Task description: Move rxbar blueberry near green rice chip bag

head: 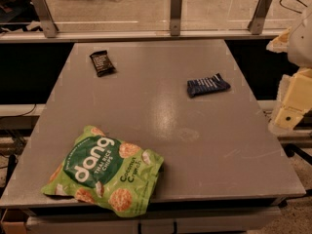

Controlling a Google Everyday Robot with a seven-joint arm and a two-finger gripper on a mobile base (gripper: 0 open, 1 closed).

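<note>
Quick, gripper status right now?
Gripper: at the right edge of view, beside the table; it is open. The blue bar lies on the table, apart from it.

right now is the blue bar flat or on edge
Flat: the blue bar shows its broad face on the table; the claw hangs beyond the right edge.

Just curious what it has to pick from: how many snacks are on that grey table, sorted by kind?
Snack bars: 2 (the rxbar blueberry in navy blue, and a black bar)
Chip bags: 1 (the green rice chip bag)
Total: 3
The robot's hand is beyond the right edge of the table, touching none of them.
</note>
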